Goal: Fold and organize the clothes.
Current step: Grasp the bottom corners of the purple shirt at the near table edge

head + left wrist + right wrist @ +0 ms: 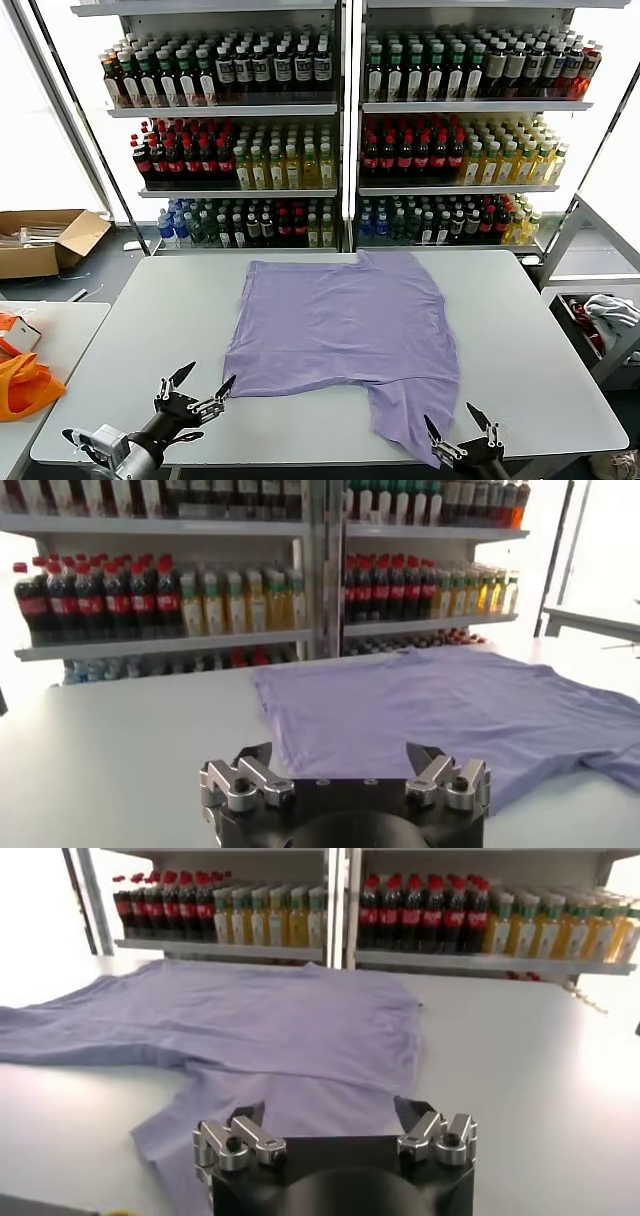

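1. Lavender T-shirt [340,325] lies spread out flat on my grey surface [540,350], roughly in the middle and reaching toward the near edge; I see it plain side up, with no print visible. One sleeve or corner [405,415] trails down to the near edge on my right side.
2. Beyond the far edge of the surface I see tall shelves of bottled drinks [340,130], dark, red-capped, yellow and green, filling several tiers. They stand well behind the shirt and do not crowd it.
3. On the floor at far left sits an open cardboard box [45,240], well apart from the surface.
4. On a second, lower surface [60,325] at my left lies an orange fabric item [25,385], apart from the shirt.
5. At far right I see a bin [600,325] holding crumpled cloth, beside the main surface.
6. My left gripper [198,385] hovers at the near-left edge, just beside the shirt's near-left corner, its fingers spread wide with nothing between them.
7. My right gripper [458,422] sits at the near edge just beside the trailing corner, fingers likewise spread wide and holding nothing; the right wrist view shows the fabric [250,1038] directly ahead of it.
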Controlling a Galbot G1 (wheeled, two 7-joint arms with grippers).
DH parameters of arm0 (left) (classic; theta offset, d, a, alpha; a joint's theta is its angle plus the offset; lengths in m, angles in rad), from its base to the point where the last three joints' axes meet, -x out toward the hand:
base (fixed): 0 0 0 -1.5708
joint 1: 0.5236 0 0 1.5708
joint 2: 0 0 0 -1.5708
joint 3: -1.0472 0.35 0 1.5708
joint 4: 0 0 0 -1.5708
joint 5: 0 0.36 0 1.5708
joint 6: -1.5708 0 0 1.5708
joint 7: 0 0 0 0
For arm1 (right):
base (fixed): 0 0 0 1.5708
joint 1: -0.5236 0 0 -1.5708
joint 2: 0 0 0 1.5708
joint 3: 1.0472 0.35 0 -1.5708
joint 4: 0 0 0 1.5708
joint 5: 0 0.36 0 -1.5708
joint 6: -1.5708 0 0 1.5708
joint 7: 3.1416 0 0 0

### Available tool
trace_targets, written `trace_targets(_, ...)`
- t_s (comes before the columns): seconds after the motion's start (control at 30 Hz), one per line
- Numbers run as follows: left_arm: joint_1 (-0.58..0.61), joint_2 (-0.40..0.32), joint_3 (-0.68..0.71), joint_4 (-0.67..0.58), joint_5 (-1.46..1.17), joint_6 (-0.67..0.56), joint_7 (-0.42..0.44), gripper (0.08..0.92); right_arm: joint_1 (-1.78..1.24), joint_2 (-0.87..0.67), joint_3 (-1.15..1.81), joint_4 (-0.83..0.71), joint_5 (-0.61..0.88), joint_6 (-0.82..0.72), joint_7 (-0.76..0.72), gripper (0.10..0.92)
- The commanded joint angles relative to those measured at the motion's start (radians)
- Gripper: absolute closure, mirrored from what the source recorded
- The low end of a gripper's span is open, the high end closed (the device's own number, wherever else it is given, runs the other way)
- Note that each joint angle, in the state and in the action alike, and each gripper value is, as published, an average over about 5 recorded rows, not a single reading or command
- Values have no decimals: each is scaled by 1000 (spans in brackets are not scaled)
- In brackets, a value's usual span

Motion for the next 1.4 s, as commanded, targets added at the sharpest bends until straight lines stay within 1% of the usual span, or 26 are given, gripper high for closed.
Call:
trace_targets(0.03, -50, 13, 71, 55, 7, 25, -9, 177, -36, -1, -29, -4, -12, -9, 18, 203)
trace_targets(0.1, -54, 11, 75, 65, 8, 25, -9, 177, -36, 4, -34, -14, -17, -14, 29, 218)
trace_targets(0.2, -64, 10, 83, 78, 3, 32, -15, 177, -39, 8, -40, -25, -18, -15, 34, 284)
trace_targets(0.4, -98, 6, 101, 143, -7, 37, -30, 177, -46, 16, -54, -25, -25, -3, 31, 457)
trace_targets(0.5, -97, 5, 102, 174, 2, 29, -35, 177, -51, 20, -60, -28, -28, 4, 30, 543)
trace_targets(0.87, -70, 4, 104, 190, 11, 20, -28, 178, -42, 17, -65, -27, -16, 9, 21, 861)
trace_targets(0.93, -69, 4, 104, 190, 11, 19, -26, 186, -40, 15, -62, -30, -12, 10, 21, 898)
trace_targets(1.0, -68, 4, 105, 190, 10, 17, -26, 220, -40, 13, -61, -31, -9, 10, 20, 917)
trace_targets(1.07, -69, 3, 105, 191, 9, 16, -26, 267, -39, 13, -61, -32, -8, 11, 20, 917)
trace_targets(1.4, -69, 1, 106, 188, 4, 3, -28, 561, -39, 16, -68, -42, -13, 21, 16, 917)
